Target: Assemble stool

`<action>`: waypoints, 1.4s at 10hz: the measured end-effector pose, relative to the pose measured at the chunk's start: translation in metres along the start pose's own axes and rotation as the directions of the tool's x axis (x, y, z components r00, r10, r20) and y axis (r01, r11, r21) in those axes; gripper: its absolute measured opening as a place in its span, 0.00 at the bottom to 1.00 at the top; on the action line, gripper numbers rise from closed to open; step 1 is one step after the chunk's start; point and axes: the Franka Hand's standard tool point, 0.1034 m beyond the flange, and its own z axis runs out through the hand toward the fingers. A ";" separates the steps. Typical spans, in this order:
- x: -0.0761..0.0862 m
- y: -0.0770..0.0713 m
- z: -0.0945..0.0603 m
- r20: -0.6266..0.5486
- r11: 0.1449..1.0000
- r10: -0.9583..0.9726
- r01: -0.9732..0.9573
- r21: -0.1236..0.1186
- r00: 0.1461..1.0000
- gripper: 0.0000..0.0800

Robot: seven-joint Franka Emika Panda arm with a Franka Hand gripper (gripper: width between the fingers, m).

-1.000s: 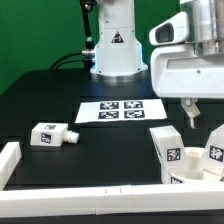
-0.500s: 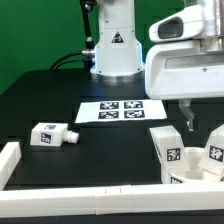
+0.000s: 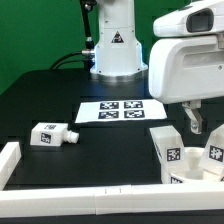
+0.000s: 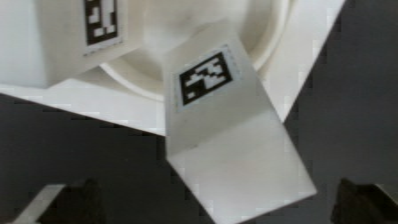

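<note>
A white stool leg (image 3: 50, 134) with a tag lies on its side on the black table at the exterior view's left. At the right, two more legs (image 3: 167, 146) (image 3: 214, 157) rise from the round seat disc (image 3: 181, 178). My gripper (image 3: 191, 123) hangs just above the right-hand one. In the wrist view a tagged leg (image 4: 228, 130) lies against the seat's curved rim (image 4: 139, 72), and its plain end reaches between my fingertips (image 4: 68, 203). My gripper (image 4: 217, 204) is open, with gaps on both sides of the leg.
The marker board (image 3: 118, 110) lies mid-table in front of the robot base (image 3: 113, 48). White border rails run along the left (image 3: 9, 160) and front (image 3: 90, 203) edges. A green backdrop stands behind.
The hand has moved up a little above the upright legs at the right. The parts on the table have not moved.
</note>
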 end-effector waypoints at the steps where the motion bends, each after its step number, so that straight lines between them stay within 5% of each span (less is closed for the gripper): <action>1: 0.000 0.002 0.000 0.003 0.998 -0.070 0.070 -0.008 0.998 0.81; 3: 0.000 -0.001 0.003 0.020 0.976 -0.217 0.217 -0.033 0.976 0.81; 6: -0.010 0.000 0.021 0.052 0.981 -0.190 0.192 -0.025 0.980 0.81; 7: -0.008 -0.010 0.026 0.052 0.994 -0.109 0.110 -0.025 0.993 0.81; 10: -0.009 -0.008 0.027 0.051 0.998 -0.059 0.061 -0.027 0.997 0.81; 12: -0.009 -0.008 0.027 0.051 0.998 -0.050 0.051 -0.028 0.997 0.42; 14: -0.009 -0.007 0.027 0.045 0.989 0.142 -0.141 -0.036 0.989 0.42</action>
